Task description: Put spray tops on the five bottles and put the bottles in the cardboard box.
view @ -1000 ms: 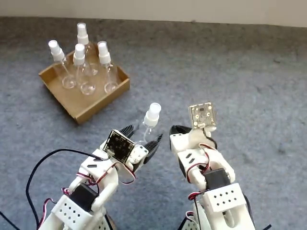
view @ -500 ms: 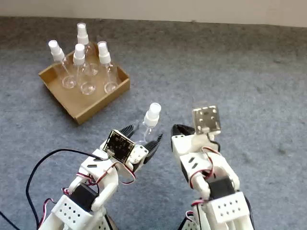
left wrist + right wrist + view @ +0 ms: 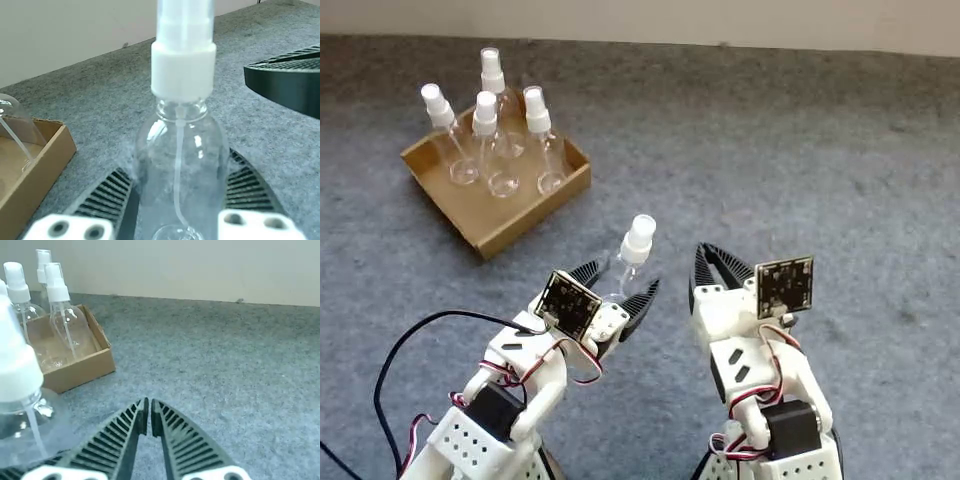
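Grey carpet [image 3: 770,150] covers the table, where the left claw [image 3: 620,285] hugs the fifth clear glass bottle with its white spray top [image 3: 637,243] on, the right claw [image 3: 149,415] sits pinched shut and empty beside it, so next I think the bottle needs a careful lift over into the brown cardboard box [image 3: 530,225] nearby.

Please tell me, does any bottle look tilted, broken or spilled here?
Nothing stands out. Four bottles stand upright in the box, tops on. The left hand holds the fifth bottle upright, its top on too. The right hand is shut, empty.
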You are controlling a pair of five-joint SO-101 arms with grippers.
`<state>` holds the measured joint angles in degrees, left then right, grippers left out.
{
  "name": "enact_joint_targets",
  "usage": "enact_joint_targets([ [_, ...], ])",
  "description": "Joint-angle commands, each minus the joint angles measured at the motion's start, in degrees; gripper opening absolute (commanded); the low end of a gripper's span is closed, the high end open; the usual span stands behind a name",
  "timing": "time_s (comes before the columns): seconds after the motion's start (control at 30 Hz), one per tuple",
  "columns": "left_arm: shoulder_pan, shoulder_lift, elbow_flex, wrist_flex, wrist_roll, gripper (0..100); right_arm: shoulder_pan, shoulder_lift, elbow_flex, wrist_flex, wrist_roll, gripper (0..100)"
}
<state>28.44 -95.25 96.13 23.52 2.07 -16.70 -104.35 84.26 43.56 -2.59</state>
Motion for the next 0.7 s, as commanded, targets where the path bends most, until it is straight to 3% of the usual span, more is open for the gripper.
enact_joint_targets([
  [0.0, -0.6, -1.7, 1.5, -1.7, 0.4, 6, 0.8, -0.7, -0.5, 0.1, 0.6, 0.5],
  [0.47, -0.6, -1.7, 1.5, -3.6, 0.4, 6, 0.8, -0.8, -0.4, -0.1, 0.2, 0.5],
  [0.67, -0.7, -1.7, 1.5, -6.2, 0.4, 6, 0.7, -0.9, 8.8, -12.8, 0.2, 0.5],
])
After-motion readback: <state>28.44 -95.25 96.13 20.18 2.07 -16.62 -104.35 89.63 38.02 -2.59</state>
